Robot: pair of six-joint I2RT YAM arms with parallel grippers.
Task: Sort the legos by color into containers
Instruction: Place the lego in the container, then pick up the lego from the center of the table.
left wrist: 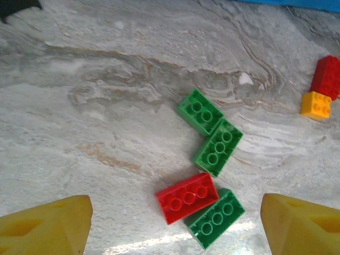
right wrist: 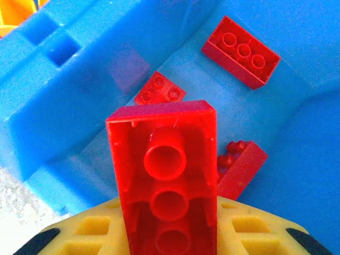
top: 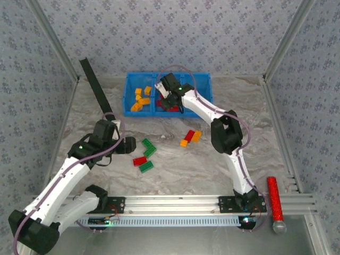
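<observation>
Right tool [top: 169, 98] pinches red brick [right wrist: 164, 175] over blue bin's [right wrist: 69, 106] middle compartment. Left tool [left wrist: 172, 231] spread wide above three green bricks [left wrist: 218, 146], one loose red brick [left wrist: 186, 197] on tabletop [left wrist: 79, 106].

Bright, even light falls from above, and shadows on the table [top: 175, 159] are faint and soft. In the left wrist view a pale streak of glare lies on the marble beside the green brick [left wrist: 215, 218]. In the right wrist view the near red brick [right wrist: 167, 186] looks slightly soft, and the blue bin [right wrist: 79, 106] has a dull sheen.

readable text: none | labels, brands: none | numbers, signs: none
</observation>
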